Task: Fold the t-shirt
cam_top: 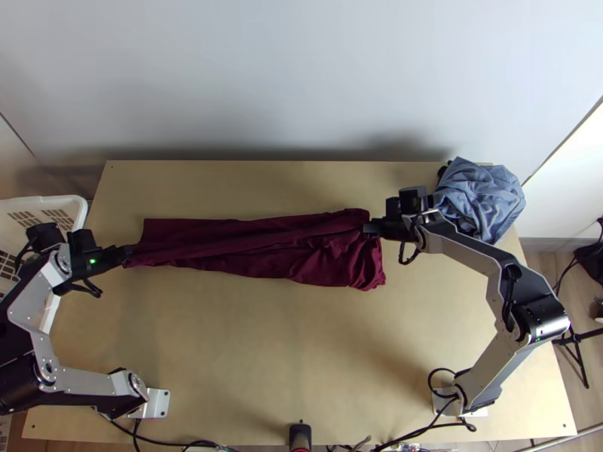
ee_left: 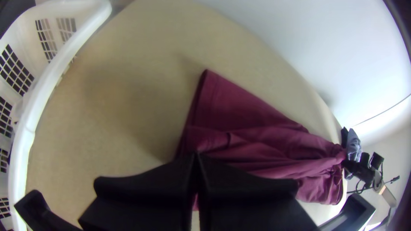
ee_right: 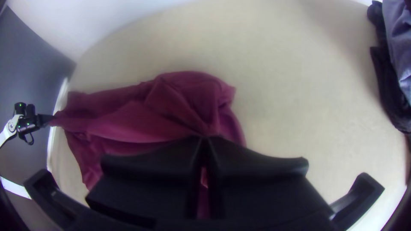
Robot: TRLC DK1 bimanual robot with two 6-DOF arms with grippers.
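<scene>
1. Dark maroon soft-fabric t-shirt point(cam_top: 316, 260): lies as a long, narrow, layered strip across the light wooden counter point(cam_top: 249, 354), between the two arms. The end by the left arm is fairly flat and straight-edged; the other is bunched and creased.
2. Left claw point(cam_top: 127, 255): black fingers pressed together on cloth, pinching the t-shirt at a corner of the flatter end.
3. Right claw point(cam_top: 369, 227): fingers closed on gathered cloth near the bunched end. Creases run into the pinch in the right wrist view.
4. A ridge of fabric runs taut-looking from one claw to the other.
5. Handling estimate: light, limp, no stiffness of its own; it should drape wherever unsupported. Not fragile, though hard stretching could distort the knit or tug an edge free. Slipperiness: probably slight; loose layers may slide over each other.
6. Grip estimate: the two ends of the ridge suit a lengthwise fold, provided tension stays gentle and even. The gathered pinch probably holds several layers, so wrinkles may carry into the fold.
7. For a later regrip: take the flatter end at its corners, close to the hem; smooth the bunched end first.
</scene>
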